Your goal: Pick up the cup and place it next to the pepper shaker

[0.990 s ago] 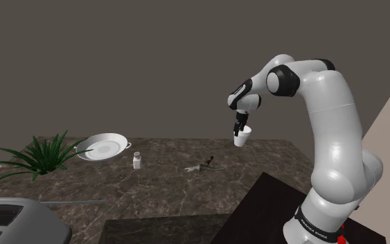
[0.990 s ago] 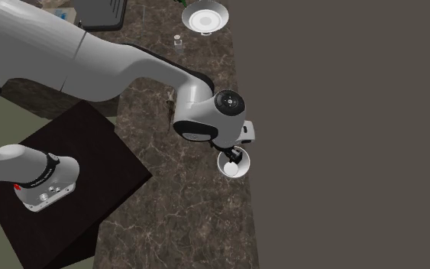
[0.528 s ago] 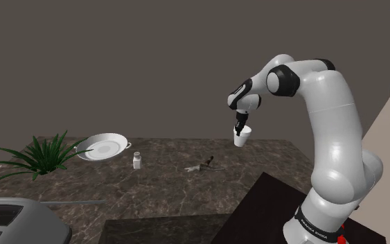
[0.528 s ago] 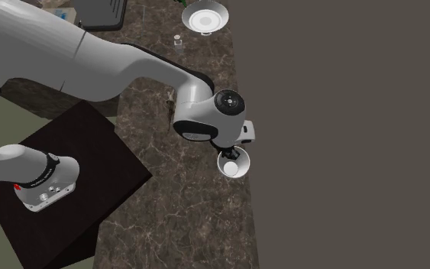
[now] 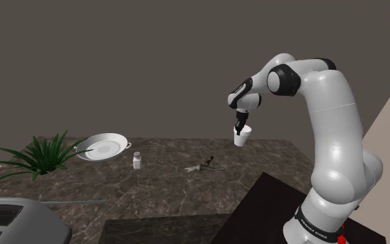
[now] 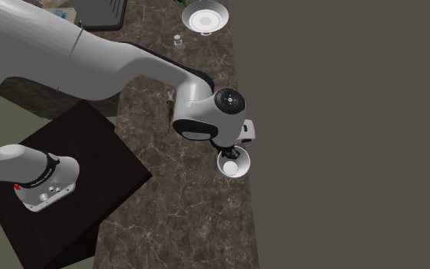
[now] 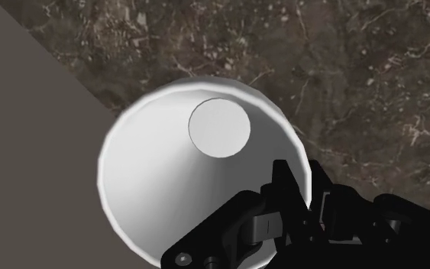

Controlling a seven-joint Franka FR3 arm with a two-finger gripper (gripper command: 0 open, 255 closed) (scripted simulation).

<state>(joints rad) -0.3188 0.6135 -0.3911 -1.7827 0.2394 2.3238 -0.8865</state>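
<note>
Grey and rounded, a slotted toaster (image 5: 13,220) sits nearest in the shoulder view's lower left corner. Across from it at the lower right is the dark boxy stand (image 5: 255,211) that carries the white arm. Both rest against the dark veined stone bench (image 5: 165,190).

Further out on the bench lies a small brownish object (image 5: 201,166), too small to make out. To its left in the shoulder view stands the small white pepper shaker (image 5: 137,161), upright and alone. A spiky green plant (image 5: 41,156) spreads at the left edge. Behind the shaker is a shallow white bowl with side handles (image 5: 103,147). Nothing stands on the open stone between the shaker and the arm's hand except the brownish object.

Farthest away, at the bench's back edge and close to the brown-grey wall (image 5: 152,62), the white cup (image 5: 242,136) stands gripped by the black pincer (image 5: 239,129), well apart from the shaker. In the wrist view the cup (image 7: 190,183) shows its open mouth and round base. The pincer (image 7: 300,182) is clamped on the cup's rim, one finger inside the wall and one outside. From above, the cup (image 6: 234,163) sits just below the hand, near the wall.
</note>
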